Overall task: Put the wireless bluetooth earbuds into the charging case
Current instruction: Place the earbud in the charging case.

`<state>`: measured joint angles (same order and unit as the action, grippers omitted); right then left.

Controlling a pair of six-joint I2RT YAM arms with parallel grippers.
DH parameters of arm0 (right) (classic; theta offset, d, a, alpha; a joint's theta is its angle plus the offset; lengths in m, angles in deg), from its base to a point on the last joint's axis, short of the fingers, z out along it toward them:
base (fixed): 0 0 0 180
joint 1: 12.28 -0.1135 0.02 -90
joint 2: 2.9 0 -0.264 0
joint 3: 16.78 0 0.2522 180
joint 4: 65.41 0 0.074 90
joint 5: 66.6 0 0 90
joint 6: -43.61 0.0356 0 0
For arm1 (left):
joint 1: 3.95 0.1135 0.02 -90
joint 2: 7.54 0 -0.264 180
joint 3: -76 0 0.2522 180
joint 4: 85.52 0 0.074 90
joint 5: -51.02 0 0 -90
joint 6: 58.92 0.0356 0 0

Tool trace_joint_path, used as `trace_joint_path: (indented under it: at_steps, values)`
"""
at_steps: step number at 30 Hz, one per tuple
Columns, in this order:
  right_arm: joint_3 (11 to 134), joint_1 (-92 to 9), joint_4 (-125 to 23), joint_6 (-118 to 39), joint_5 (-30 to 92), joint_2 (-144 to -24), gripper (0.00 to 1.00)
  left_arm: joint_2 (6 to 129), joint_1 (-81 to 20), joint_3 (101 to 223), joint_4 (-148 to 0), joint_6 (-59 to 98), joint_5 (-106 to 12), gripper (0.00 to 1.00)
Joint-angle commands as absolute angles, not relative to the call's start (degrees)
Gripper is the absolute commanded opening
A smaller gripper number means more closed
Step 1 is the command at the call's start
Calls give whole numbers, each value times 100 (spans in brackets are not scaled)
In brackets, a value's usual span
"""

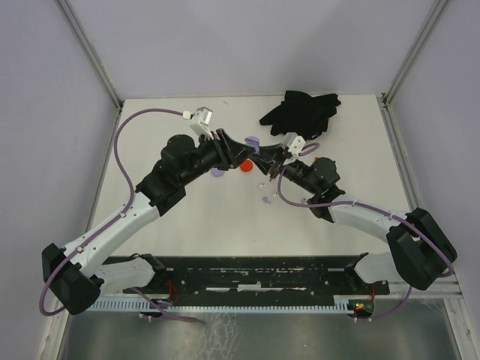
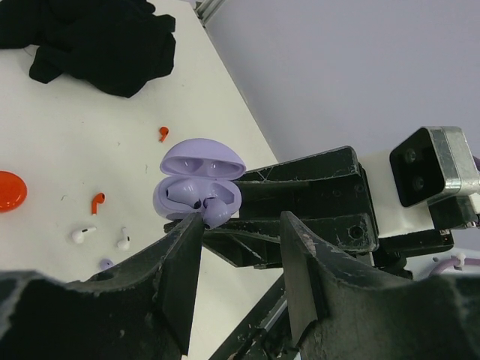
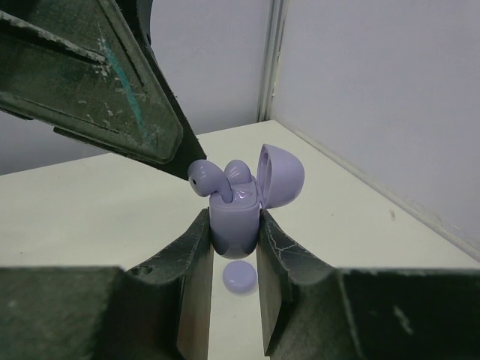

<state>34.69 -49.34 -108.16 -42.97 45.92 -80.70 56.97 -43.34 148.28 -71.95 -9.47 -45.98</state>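
The white table (image 1: 225, 225) lies beneath both arms, and every place below is given against the charging case (image 3: 234, 214). A black cloth (image 1: 300, 110) is heaped on the table beyond the case, well apart from it.

The case is clamped upright by its lower body between the fingers of the right gripper (image 3: 233, 232), whose jaws are narrowed onto it. The lid of the case is swung open.

The left gripper (image 2: 240, 221) is brought up just beside the case. Its jaws are parted and nothing is held between them.

In the left wrist view a red disc (image 2: 9, 191) is seen far to the left of the case. In the right wrist view a lavender disc (image 3: 240, 277) is seen on the table below the case.

Of the wireless bluetooth earbuds, two are found at the case. One lavender earbud (image 3: 204, 176) is stood in the case by its stem with its head raised above the rim. A second lavender earbud (image 3: 238, 171) is seated lower beside it.

A left fingertip (image 3: 178, 154) is placed at the raised bud, though contact cannot be made out.

In the left wrist view the red earbuds (image 2: 97, 201) are scattered on the table left of the case, one nearer the cloth. The white earbuds (image 2: 81, 235) are laid lower left of the case, near each other.
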Motion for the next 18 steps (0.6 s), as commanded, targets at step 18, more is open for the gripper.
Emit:
trace_joint_path:
  at_steps: [18]
  values:
    - [3666,-4950,-11121,-4095,4711,-8013,2,5906,-4359,15251,-7387,-697,-5317,52]
